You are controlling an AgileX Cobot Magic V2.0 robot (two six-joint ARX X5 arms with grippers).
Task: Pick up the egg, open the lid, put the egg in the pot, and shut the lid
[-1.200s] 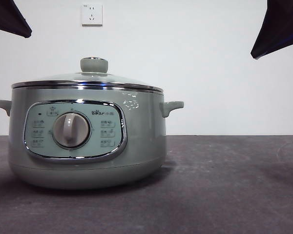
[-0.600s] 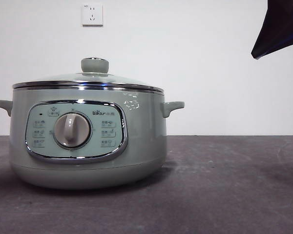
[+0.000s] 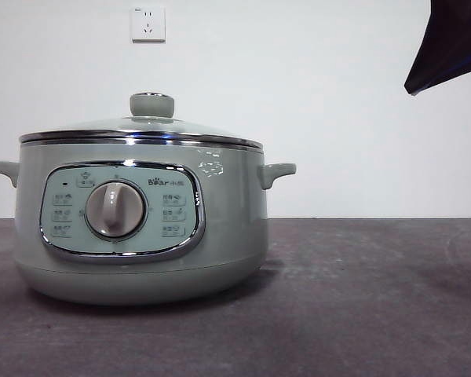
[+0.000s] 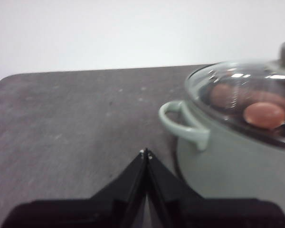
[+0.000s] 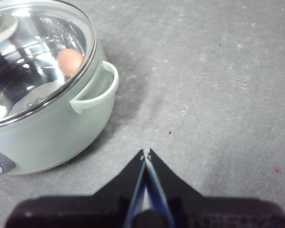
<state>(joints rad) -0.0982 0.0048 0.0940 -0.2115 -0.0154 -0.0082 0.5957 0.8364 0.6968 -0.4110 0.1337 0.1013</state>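
The sage-green pot [image 3: 141,228] stands on the dark table at the left of the front view. Its glass lid [image 3: 141,132] sits closed on top, knob [image 3: 151,104] upright. Through the glass the reddish-brown egg [image 5: 70,61] lies inside the pot, also seen as the egg [image 4: 264,115] in the left wrist view. My left gripper [image 4: 146,153] is shut and empty, hovering beside the pot's side handle [image 4: 185,123]. My right gripper [image 5: 146,153] is shut and empty above the table, off the pot's other handle [image 5: 97,90]. A black arm tip [image 3: 451,43] shows at the top right.
A white wall socket [image 3: 147,23] is on the wall behind the pot. Bare dark tabletop [image 3: 369,298] stretches to the right of the pot.
The black arm tip at the top left of the front view has drawn out of the picture. The pot, lid and right arm tip have not moved.
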